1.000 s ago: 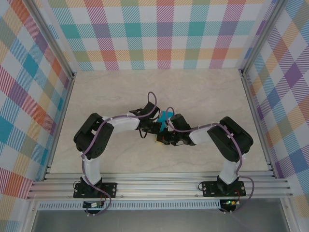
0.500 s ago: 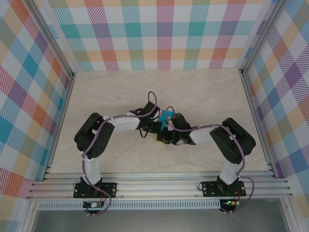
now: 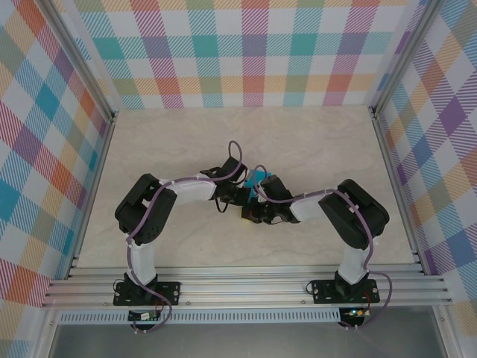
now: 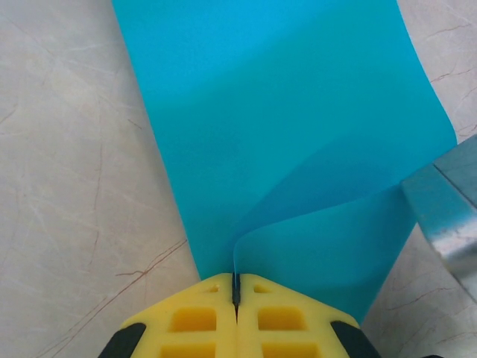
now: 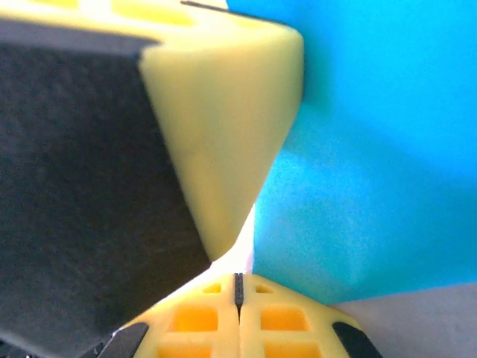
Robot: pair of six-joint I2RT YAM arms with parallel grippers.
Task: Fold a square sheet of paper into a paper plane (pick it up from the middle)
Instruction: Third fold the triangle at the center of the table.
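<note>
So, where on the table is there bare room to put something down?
Widest: the far strip of table between the back wall and the left arm and right arm. Also the patch between their bases, before the front rail. Crowded: the middle, where left fingers and right fingers meet at the square sheet of paper.

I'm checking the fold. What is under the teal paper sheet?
The thin teal-blue paper sheet lies on the pale marbled tabletop, seen at both sides. Its curled upper flap covers a lower layer near the shut left gripper. Anything beneath stays hidden.
</note>
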